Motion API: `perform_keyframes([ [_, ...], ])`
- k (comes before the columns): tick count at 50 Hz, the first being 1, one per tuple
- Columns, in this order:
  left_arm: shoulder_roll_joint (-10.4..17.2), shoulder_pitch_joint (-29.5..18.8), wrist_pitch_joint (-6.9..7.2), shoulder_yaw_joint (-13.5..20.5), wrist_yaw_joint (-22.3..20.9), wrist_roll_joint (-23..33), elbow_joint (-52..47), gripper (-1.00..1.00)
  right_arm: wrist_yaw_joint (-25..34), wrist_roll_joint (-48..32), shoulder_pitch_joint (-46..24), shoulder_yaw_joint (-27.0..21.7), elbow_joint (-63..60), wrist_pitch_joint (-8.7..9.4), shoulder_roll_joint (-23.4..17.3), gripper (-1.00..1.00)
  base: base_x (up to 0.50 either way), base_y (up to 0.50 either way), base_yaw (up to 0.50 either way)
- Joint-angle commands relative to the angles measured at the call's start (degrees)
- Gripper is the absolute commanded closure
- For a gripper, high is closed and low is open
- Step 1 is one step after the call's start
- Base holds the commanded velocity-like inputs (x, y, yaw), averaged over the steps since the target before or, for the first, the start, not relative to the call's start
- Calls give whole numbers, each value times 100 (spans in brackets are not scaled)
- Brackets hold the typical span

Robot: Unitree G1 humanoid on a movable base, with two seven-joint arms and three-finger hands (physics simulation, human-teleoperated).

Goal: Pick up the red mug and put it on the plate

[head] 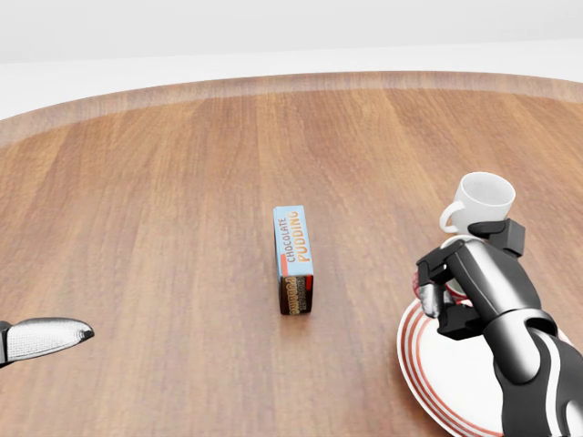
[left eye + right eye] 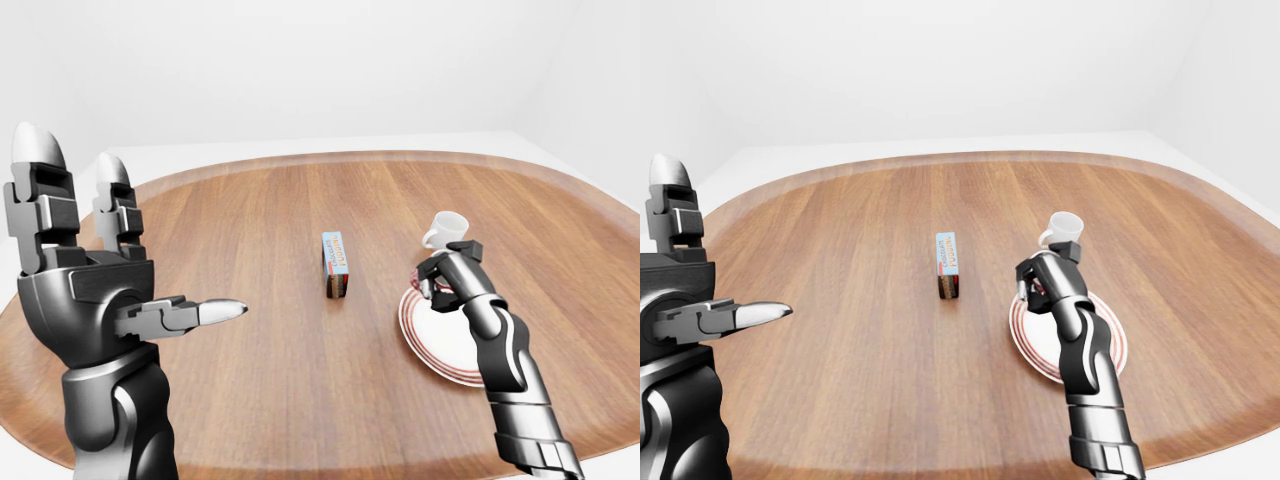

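The red mug shows only as slivers of red between the fingers of my right hand, which is shut round it. The hand holds it over the upper left rim of the white plate with red rings, at the right of the head view. Whether the mug touches the plate is hidden. My left hand is open and empty, raised at the left of the left-eye view, far from the plate.
A white mug stands upright just above my right hand and the plate. A blue chocolate pudding box stands in the middle of the round wooden table. The table's edge curves along the top.
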Motion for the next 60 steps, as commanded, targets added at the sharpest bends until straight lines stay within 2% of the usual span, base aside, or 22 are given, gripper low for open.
perform_keyframes([
  [1, -4, 12, 0, -15, 2, 8, -14, -100, -263, 392, 78, -407, 271, 0, -333, 100, 0, 0, 0],
  [13, 17, -24, 0, 32, 20, -36, -34, -100, -787, 879, -121, -550, 1404, 0, -662, 100, 0, 0, 0],
  [22, 32, -50, 0, 52, 33, -55, -42, -100, -1081, 1185, -386, -444, 2253, 0, -781, 100, 0, 0, 0],
  [31, 39, -52, 0, 57, 39, -68, -35, -100, -1618, 1399, -1067, -147, 4071, 0, -989, 100, 0, 0, 0],
  [42, 43, -59, 0, 65, 29, -61, -1, -100, -2143, 1300, -2038, 293, 6229, 0, -1150, 100, 0, 0, 0],
  [47, 33, -39, 0, 39, 21, -37, 38, -100, -2273, 1232, -2218, 432, 6662, 0, -1185, 100, 0, 0, 0],
  [60, 25, -34, 0, 25, 16, -15, 49, -100, -2206, 1101, -2491, 472, 6753, 0, -1284, 100, 0, 0, 0],
])
